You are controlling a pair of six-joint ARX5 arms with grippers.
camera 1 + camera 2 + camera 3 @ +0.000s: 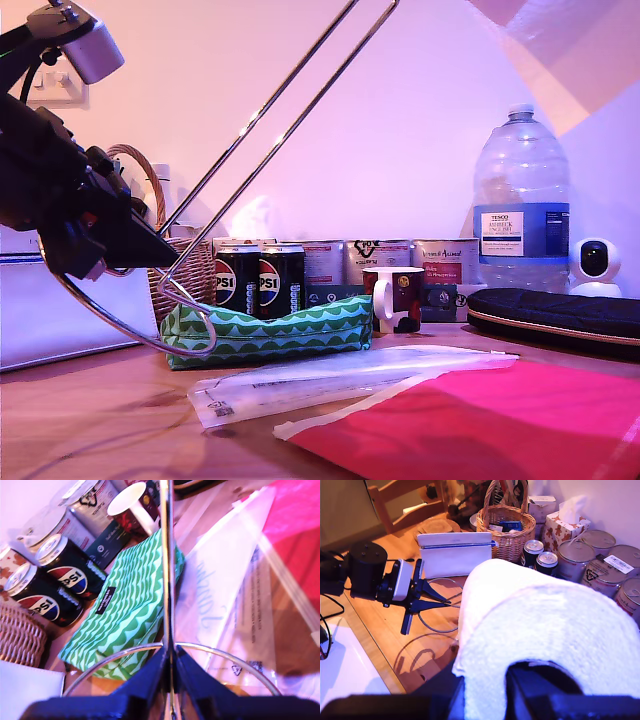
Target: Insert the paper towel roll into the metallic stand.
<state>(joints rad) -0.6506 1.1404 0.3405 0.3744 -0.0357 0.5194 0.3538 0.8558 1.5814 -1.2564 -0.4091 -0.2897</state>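
1. The metallic stand (255,125) is clamped at its ring base by my first gripper (170,667), its rods leaning toward one o'clock in the exterior view.
2. The paper towel roll (540,630) is held by my closed second gripper (485,695), well apart, its core not aligned with the rods.

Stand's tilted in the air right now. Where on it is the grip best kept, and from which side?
Best where my first gripper is already shut: the foot of the metallic stand, where the two upright rods meet the ring base, approached from outside the ring. That keeps the tall loop free for the paper towel roll in my second gripper. The thin chrome may slip.
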